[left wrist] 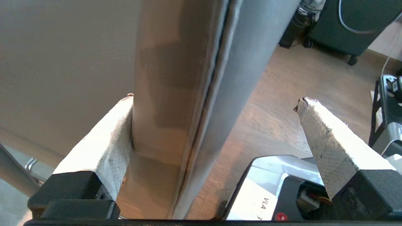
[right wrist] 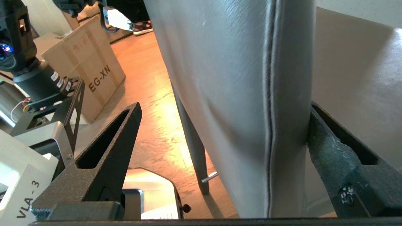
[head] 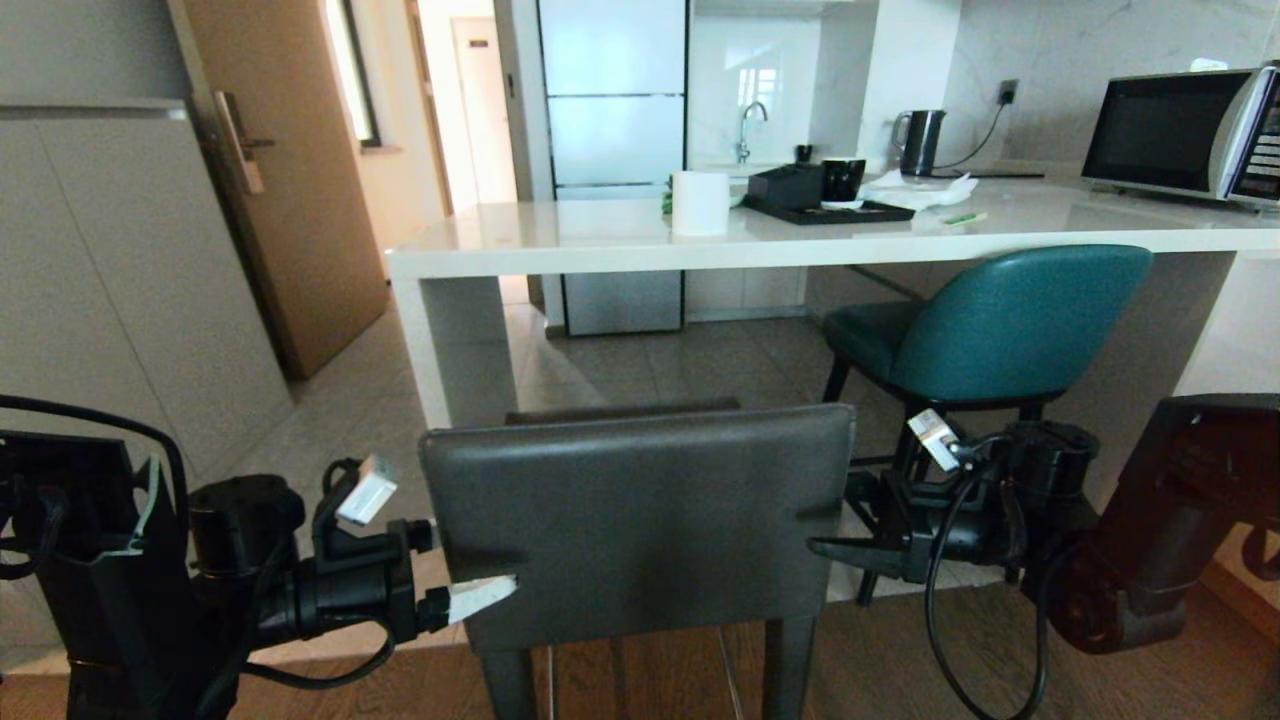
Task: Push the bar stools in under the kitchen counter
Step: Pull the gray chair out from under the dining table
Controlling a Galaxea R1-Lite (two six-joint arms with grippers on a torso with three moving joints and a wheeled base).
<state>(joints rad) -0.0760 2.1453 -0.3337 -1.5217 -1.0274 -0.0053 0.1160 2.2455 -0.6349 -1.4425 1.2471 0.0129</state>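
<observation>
The left hand [head: 480, 595] was seen wide open around the left edge of the grey stool's [head: 640, 520] backrest, with one finger [left wrist: 103, 147] touching the front of the backrest and the other apart from it. The right hand [head: 835, 525] was also spread open around the right edge, nothing being clamped. The grey stool was placed before the white bench [head: 600, 250], its seat not yet under it, while the teal stool [head: 990, 325] was tucked partly under the bench at the right.
</observation>
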